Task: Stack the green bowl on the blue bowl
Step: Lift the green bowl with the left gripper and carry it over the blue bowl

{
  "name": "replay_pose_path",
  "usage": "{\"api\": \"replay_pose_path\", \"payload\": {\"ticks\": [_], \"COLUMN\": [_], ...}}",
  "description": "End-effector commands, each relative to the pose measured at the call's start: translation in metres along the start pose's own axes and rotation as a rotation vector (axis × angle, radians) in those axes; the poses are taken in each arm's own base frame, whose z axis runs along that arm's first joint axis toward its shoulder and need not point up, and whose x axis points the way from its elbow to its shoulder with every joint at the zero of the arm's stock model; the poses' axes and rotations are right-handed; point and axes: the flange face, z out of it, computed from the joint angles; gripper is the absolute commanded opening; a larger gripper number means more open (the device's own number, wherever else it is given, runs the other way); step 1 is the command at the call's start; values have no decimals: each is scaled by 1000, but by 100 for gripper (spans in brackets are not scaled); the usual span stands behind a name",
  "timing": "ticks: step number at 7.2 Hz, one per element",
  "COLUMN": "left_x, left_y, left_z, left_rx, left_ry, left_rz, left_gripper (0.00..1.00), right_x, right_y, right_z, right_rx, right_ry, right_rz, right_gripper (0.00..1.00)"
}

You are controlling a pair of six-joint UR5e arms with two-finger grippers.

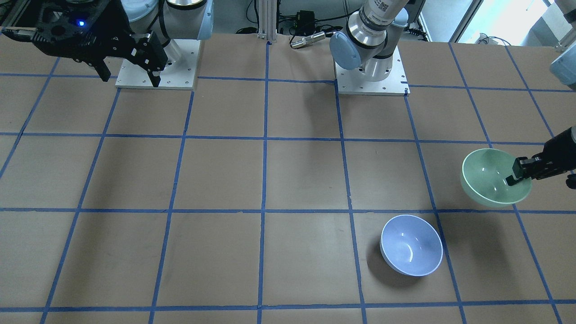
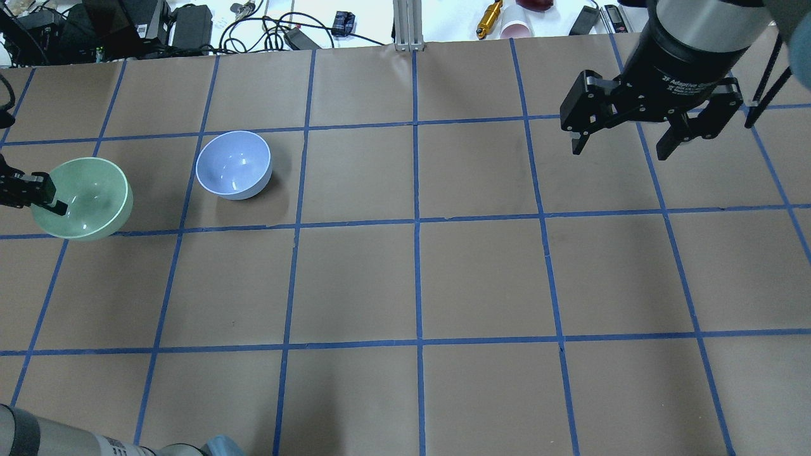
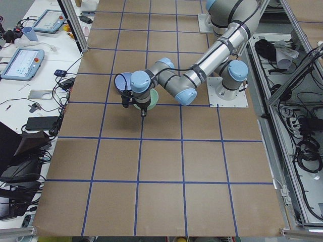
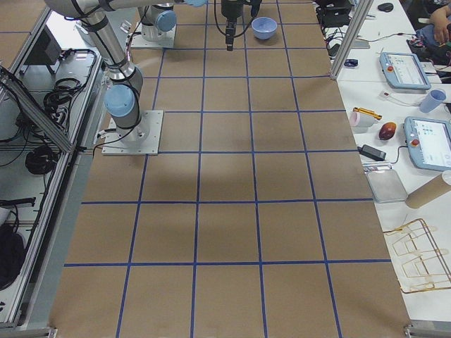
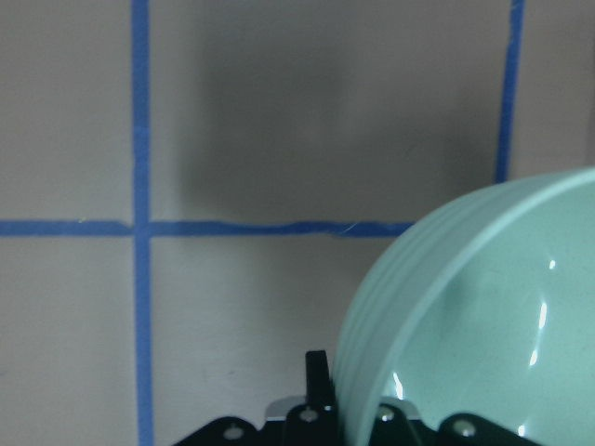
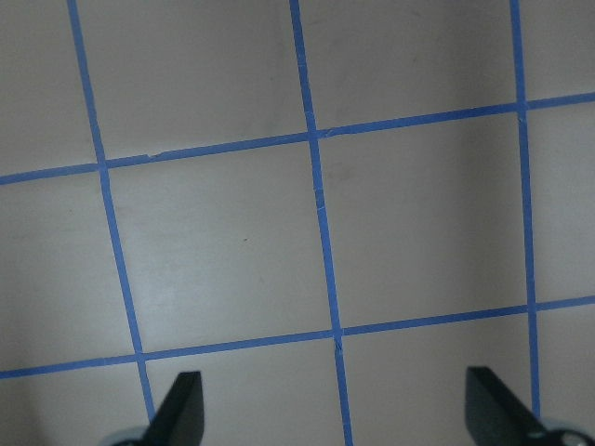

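The green bowl [image 1: 488, 180] hangs tilted a little above the table at my far left, its shadow on the paper below. My left gripper [image 1: 517, 174] is shut on its rim, one finger inside and one outside. It also shows in the overhead view [image 2: 85, 196] with the left gripper [image 2: 39, 195], and in the left wrist view [image 5: 483, 325]. The blue bowl [image 1: 411, 245] stands upright and empty on the table, about one grid square from the green bowl, also in the overhead view [image 2: 233, 164]. My right gripper [image 2: 619, 152] is open and empty, high over the far right of the table.
The table [image 2: 418, 278] is brown paper with a blue tape grid. Both arm bases [image 1: 371, 83] stand on white plates at the robot's edge. Cables, chargers and small tools [image 2: 190, 25] lie beyond the far table edge.
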Motion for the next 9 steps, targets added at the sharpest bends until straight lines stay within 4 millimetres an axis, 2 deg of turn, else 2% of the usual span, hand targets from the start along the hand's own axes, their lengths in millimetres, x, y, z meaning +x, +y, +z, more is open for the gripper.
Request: {"api": "replay_pose_path", "payload": {"ticks": [1, 2, 4, 6, 8, 9], "left_x": [60, 85, 122, 130, 156, 153], "left_y": [-28, -47, -64, -74, -92, -100], "left_z": [-13, -16, -8, 9, 25, 37], "left_rx": [-4, 7, 10, 11, 51, 69], "left_ry": [-4, -11, 14, 56, 38, 27], "left_rz": [-9, -30, -72, -76, -47, -35], "left_gripper": [0, 0, 0, 0, 0, 0], "right_x": [0, 0, 0, 0, 0, 0], "right_y": [0, 0, 0, 0, 0, 0], "right_z": [0, 0, 0, 0, 0, 0], "right_rx": [0, 1, 1, 1, 1, 0], "right_ry": [0, 0, 0, 0, 0, 0], "right_rz": [0, 0, 0, 0, 0, 0], "right_gripper": [100, 100, 100, 100, 100, 100]}}
